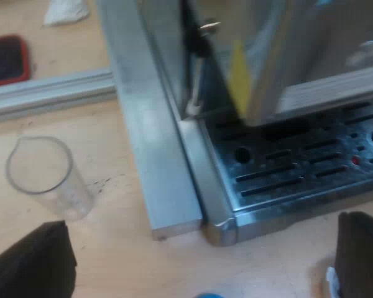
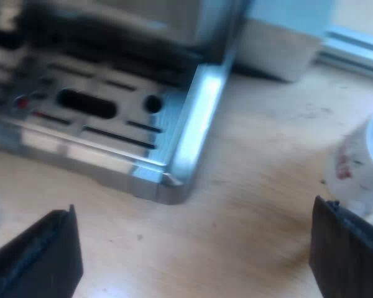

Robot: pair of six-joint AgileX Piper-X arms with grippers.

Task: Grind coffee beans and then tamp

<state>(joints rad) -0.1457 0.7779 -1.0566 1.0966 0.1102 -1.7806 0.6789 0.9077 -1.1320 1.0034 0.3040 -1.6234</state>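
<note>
Hovering near the slotted steel drip tray (image 1: 286,180), left fingers (image 1: 31,267) and right fingers (image 2: 37,261) gape (empty).

One machine (image 1: 286,167), one glass (image 1: 46,179), one mug (image 2: 360,162)

Pale wooden tabletop (image 1: 121,264), grey aluminium rail (image 1: 50,92)

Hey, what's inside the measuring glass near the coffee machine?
The measuring glass looks empty: only the wooden table shows through its clear wall, with no liquid or grounds visible. Its very bottom is too blurred to tell for sure.
</note>
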